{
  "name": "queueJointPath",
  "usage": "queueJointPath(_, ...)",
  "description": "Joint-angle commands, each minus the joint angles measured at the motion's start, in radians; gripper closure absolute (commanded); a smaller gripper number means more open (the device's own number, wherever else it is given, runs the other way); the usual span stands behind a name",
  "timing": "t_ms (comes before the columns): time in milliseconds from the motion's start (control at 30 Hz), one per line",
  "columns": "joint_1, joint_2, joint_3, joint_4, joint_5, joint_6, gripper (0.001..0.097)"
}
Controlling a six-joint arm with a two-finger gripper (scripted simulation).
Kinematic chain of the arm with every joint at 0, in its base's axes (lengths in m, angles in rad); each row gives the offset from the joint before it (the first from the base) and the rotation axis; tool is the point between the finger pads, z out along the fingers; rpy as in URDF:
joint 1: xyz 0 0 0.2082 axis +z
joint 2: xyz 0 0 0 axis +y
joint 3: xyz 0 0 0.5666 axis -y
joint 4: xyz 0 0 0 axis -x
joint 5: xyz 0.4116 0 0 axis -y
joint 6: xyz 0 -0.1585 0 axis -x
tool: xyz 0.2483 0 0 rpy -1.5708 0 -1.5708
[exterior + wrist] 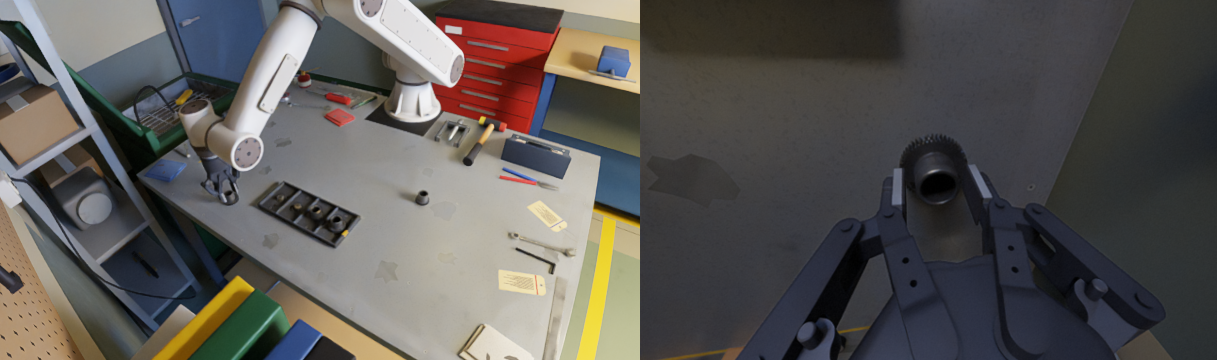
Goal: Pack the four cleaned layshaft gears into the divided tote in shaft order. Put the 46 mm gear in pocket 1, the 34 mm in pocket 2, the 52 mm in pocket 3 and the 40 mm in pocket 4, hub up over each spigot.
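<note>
The divided tote (309, 213) lies flat near the front left of the grey bench, a dark tray with a row of pockets; gears sit in two of them (316, 211) (336, 223). Another gear (422, 197) stands alone on the bench to the right of the tote. My gripper (226, 194) is left of the tote near the bench's left edge, low over a small toothed gear (934, 172) that stands hub up on the bench. The fingers flank the gear's hub without gripping it; the gripper is open and holds nothing.
A dark blue case (536, 156) sits at the far right, with a hammer (480, 140), pens and paper tags nearby. A blue pad (165, 170) lies behind my gripper at the left edge. A wrench (541, 243) lies at the right front.
</note>
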Motion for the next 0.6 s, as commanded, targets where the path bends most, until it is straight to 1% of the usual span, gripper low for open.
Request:
queueJointPath(0, 0.000, -0.001, 0.001, 0.000, 0.000, 0.000, 0.0481)
queueJointPath(333, 0.000, -0.001, 0.001, 0.000, 0.000, 0.000, 0.0481)
queueJointPath(567, 0.000, -0.001, 0.001, 0.000, 0.000, 0.000, 0.0611)
